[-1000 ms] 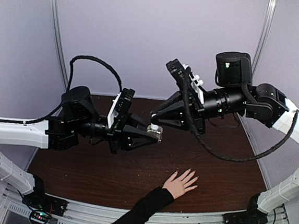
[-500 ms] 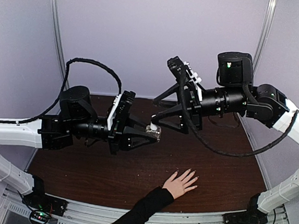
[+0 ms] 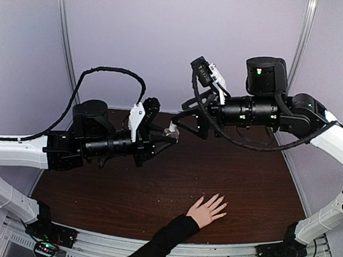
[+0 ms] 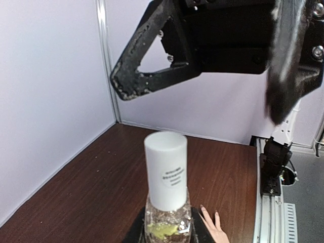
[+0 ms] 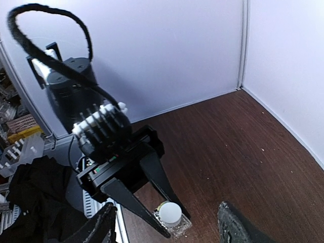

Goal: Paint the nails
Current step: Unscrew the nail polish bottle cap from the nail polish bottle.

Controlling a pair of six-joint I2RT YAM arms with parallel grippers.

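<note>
Since my right claw point(image 4: 198, 98) has just spread wide off the white cap point(image 4: 165, 167) | left claw point(image 3: 170, 134) clenched on nail polish bottle point(image 4: 167, 218) | cap probably still seated, nails point(image 3: 220, 202) wait.

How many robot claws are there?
2. The left gripper is up over the middle of the table, shut on the little glass bottle. The right gripper is open, facing the bottle's white cap. No others seem hidden.
</note>
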